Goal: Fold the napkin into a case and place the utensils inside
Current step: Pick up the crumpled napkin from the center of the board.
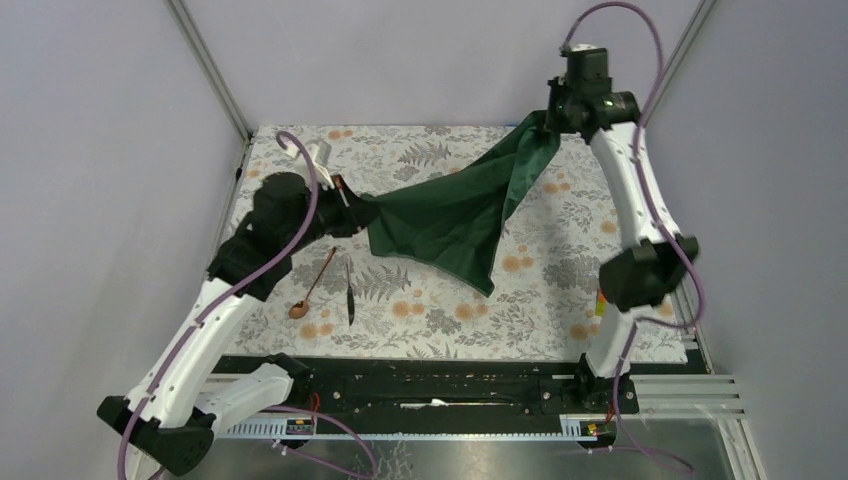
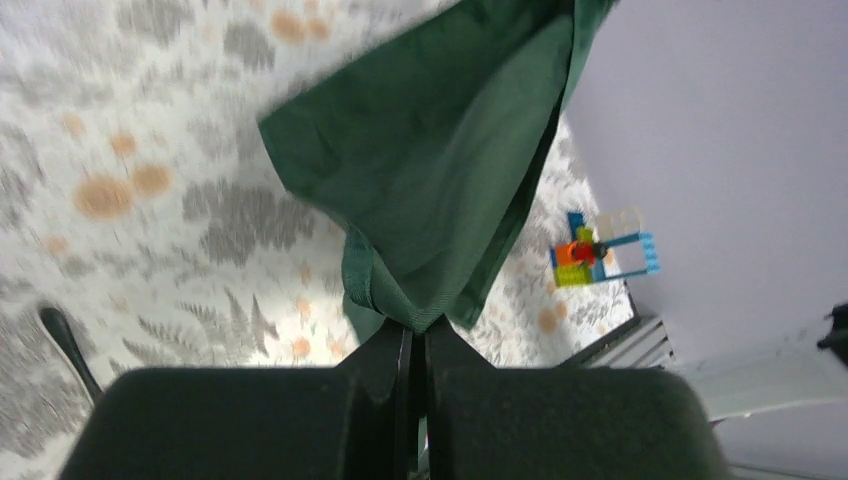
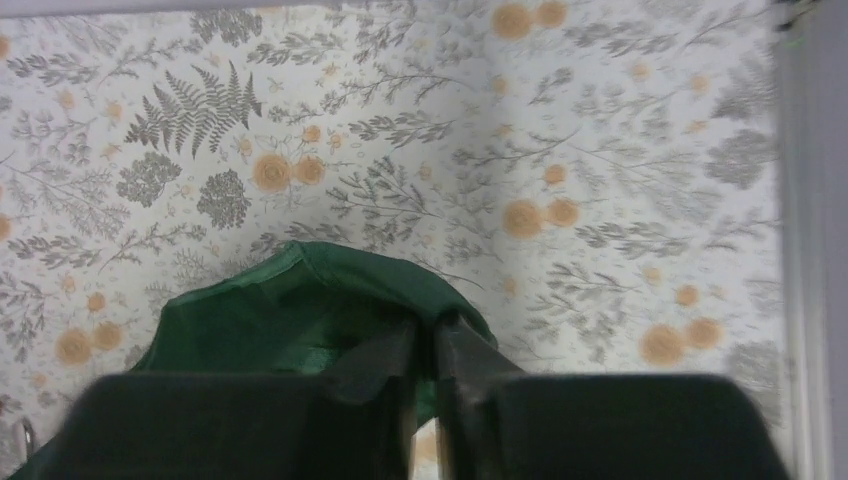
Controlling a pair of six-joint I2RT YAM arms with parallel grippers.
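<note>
The dark green napkin point(image 1: 455, 212) hangs stretched above the table between my two grippers, its loose lower corner drooping toward the centre. My left gripper point(image 1: 358, 212) is shut on the napkin's left corner point(image 2: 420, 300). High at the back, my right gripper point(image 1: 545, 122) is shut on the opposite corner point(image 3: 330, 300). A copper spoon point(image 1: 312, 288) and a thin black knife point(image 1: 349, 291) lie side by side on the tablecloth, in front of the left gripper.
The floral grey and orange tablecloth point(image 1: 540, 290) covers the table. Small multicoloured toy blocks point(image 2: 598, 253) stand near the table's right front edge, also visible by the right arm point(image 1: 600, 303). Grey walls close in the back and sides.
</note>
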